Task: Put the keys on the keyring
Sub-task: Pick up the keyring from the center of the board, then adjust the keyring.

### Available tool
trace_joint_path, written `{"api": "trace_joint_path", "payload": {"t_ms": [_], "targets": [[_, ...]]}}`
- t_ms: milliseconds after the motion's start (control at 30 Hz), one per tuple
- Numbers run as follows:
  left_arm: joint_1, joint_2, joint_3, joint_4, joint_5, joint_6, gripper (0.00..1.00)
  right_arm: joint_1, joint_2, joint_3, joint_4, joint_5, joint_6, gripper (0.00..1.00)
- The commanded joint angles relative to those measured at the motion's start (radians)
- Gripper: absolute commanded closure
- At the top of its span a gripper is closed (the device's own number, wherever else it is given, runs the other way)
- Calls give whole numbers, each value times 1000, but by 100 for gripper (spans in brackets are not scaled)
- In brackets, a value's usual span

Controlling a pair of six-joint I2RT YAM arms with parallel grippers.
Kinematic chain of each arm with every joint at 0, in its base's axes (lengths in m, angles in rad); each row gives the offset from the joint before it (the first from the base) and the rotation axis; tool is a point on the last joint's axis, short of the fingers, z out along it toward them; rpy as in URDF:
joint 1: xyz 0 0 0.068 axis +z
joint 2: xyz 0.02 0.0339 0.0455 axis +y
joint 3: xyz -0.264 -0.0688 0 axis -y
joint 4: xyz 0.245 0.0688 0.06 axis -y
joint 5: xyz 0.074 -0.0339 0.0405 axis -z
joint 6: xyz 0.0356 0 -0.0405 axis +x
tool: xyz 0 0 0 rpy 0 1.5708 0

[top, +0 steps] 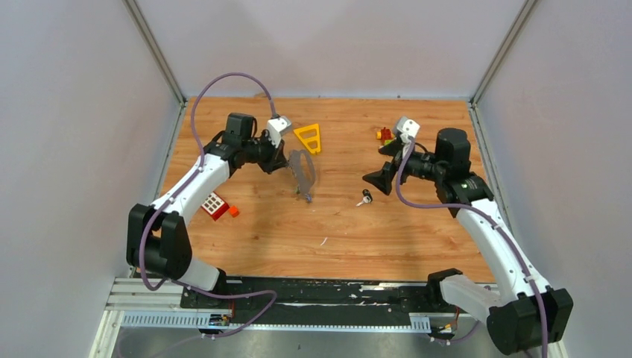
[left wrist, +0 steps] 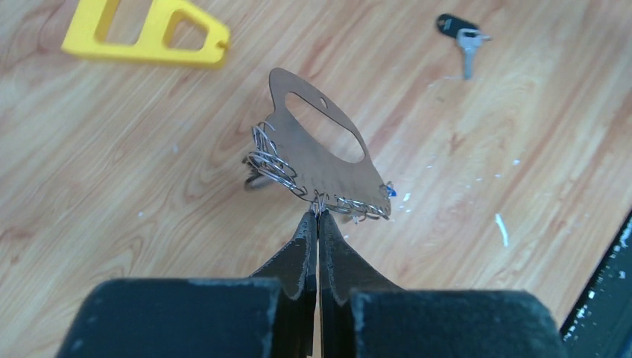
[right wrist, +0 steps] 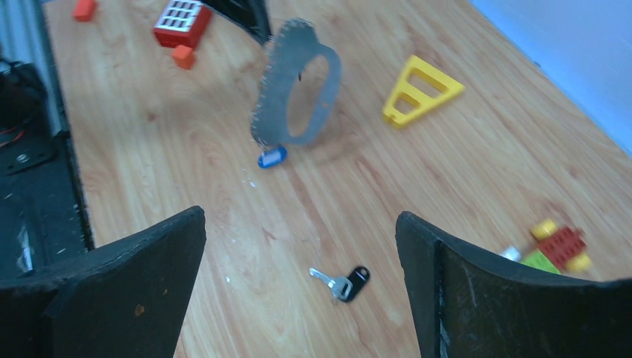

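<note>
One thin pinch is all that holds the keyring: the left pincer is pressed together on the wire coils along the keyring's lower edge and carries it upright, clear of the table. A blue tag dangles from the keyring's low end. The black-tagged key lies flat on the table beyond the keyring, on the side away from the left pincer. The right pincer hangs above that key, spread wide and holding nothing. The likeliest trouble is the keyring swivelling or slipping out of that narrow grip once a key is pushed against it. The flat key could also skid away from the keyring when pinched, or the wide fingers could scrape the table. I cannot tell whether the blue tag is properly threaded, so a jolt might shake it off.
</note>
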Motion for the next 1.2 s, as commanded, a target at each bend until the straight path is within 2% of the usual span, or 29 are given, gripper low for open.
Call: {"api": "trace_joint_path", "payload": {"t_ms": [0,67,233,400,500,633,967,1167], "targets": [[-32,-82,-18,70,93,7,100,114,62,70,33,-105,-68,3],[-43,-91,-28,99,149,-21,100,168,99,73,60,-103,-74,8],[-97,-99,-61,167,256,-67,100,271,217,125,53,-131,-110,27],[-163,-123,-116,274,286,-102,100,337,314,196,18,-140,-151,46],[-177,-141,-155,362,295,-148,100,348,359,228,-2,-141,-172,54],[-193,-155,-205,420,311,-162,100,352,388,224,-1,-128,-187,55],[-214,-163,-320,556,308,-64,100,339,425,187,4,-35,-235,55],[-219,-154,-343,569,305,-18,100,324,457,186,-45,-89,-272,55]]}}
